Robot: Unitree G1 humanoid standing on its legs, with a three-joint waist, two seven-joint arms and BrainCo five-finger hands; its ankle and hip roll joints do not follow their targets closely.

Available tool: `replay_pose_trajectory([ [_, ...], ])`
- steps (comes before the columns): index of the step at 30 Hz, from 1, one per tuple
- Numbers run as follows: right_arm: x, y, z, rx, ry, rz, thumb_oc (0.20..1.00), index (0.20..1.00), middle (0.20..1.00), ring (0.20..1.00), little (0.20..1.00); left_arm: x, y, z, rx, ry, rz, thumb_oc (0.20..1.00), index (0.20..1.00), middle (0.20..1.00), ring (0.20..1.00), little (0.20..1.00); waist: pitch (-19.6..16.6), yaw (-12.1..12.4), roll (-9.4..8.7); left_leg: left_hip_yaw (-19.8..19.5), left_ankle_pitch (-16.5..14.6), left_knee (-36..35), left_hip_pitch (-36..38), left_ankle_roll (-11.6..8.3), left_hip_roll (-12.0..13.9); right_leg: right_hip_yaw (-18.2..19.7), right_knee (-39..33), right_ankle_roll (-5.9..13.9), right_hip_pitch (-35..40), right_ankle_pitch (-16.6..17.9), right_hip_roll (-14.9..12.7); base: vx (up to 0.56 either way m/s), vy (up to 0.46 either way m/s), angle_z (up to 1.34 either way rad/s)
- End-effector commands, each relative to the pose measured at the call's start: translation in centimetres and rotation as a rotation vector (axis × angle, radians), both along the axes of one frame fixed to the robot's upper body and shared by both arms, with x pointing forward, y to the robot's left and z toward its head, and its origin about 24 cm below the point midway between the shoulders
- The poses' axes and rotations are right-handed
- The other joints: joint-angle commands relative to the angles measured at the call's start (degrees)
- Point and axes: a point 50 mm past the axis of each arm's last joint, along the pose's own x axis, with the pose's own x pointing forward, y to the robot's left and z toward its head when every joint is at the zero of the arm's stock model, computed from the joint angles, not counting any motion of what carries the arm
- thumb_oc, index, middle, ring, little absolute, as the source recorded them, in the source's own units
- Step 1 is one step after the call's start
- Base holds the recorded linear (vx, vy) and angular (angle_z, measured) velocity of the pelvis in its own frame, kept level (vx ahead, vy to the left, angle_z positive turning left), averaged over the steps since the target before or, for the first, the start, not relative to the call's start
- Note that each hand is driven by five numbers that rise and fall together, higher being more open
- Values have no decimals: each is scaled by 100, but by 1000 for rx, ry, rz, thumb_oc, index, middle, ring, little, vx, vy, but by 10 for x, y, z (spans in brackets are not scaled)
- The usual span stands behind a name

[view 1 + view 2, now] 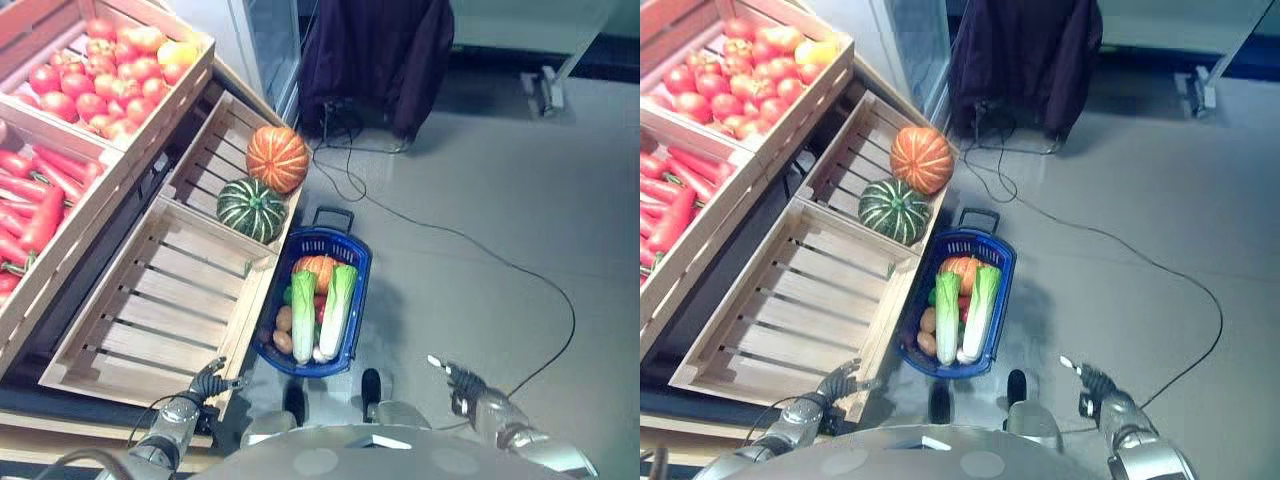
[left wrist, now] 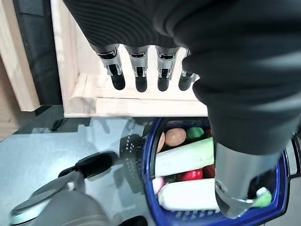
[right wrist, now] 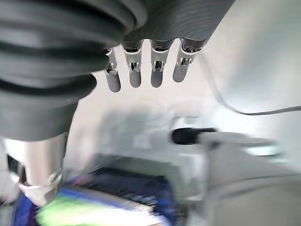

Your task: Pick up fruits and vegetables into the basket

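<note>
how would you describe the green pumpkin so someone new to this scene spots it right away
Find the blue basket on the floor, its handle toward the chair with the jacket. The slatted crate just left of that handle holds two pumpkins. The green pumpkin is the dark, pale-striped one nearer the basket; the orange pumpkin sits beside it, farther away.

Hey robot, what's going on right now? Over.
Left hand open, empty. Right hand open, empty. Blue basket on floor, already holding cabbages. Two pumpkins in crate, path clear.
</note>
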Motion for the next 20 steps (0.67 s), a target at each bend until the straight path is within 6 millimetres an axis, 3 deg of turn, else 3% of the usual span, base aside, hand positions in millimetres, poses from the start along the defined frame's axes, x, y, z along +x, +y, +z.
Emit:
replay_pose_trajectory([
  [1,-11,3,-4,63,114,7,1000,1000,1000,1000,1000,-7,1,-4,0,73,-11,1000,1000,1000,1000,1000,50,-43,3,121,-277,63,-250,26,-205,4,275,491,301,-529,-69,61,-14,-20],
  [9,-32,2,-6,122,181,-52,1000,1000,1000,1000,1000,-16,0,-8,-36,138,8,1000,1000,1000,1000,1000,-52,-148,20,208,-399,60,-72,59,-169,49,262,478,439,-621,-50,24,-5,-7],
  [20,-37,2,-7,113,222,-55,1000,1000,1000,1000,1000,-22,0,-10,-57,180,53,1000,1000,1000,1000,1000,-118,-114,-48,194,-464,52,60,53,-108,15,255,463,590,-682,-54,50,-10,-4],
])
